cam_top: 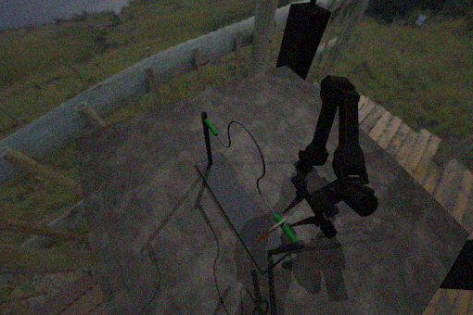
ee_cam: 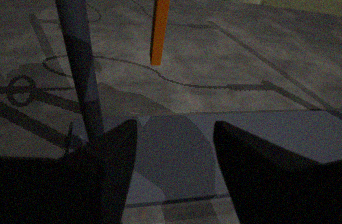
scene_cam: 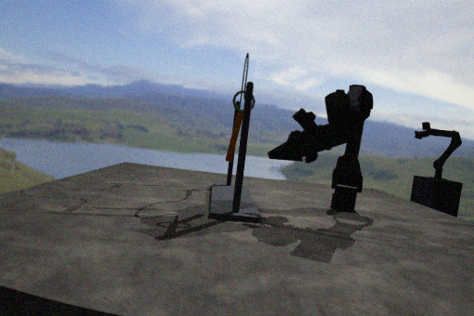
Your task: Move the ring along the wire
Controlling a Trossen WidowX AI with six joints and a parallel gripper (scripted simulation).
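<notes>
The pale ring [cam_top: 277, 226] [scene_cam: 234, 100] hangs around the near green part [cam_top: 289, 233] of the wire, close to the near post [cam_top: 271, 283] [scene_cam: 242, 163] [ee_cam: 81, 60]. Its orange handle [cam_top: 263, 236] [scene_cam: 234, 136] [ee_cam: 160, 32] hangs down, slanting away from the arm in the exterior view. My gripper [cam_top: 288, 218] [scene_cam: 269, 156] [ee_cam: 175, 129] is open and empty, on the arm's side of the wire. A gap separates it from the handle, whose lower end shows beyond the fingertips in the wrist view. The far green part [cam_top: 210, 127] sits by the far post [cam_top: 207, 145].
The thin grey wire [cam_top: 263, 162] curves up and over between the two green parts. The posts stand on a grey base plate [cam_top: 235, 199] [ee_cam: 292, 135]. Dark shadows of the arm and wire fall on the table [cam_top: 137, 185]. Another arm [scene_cam: 449, 135] stands far back on a dark block.
</notes>
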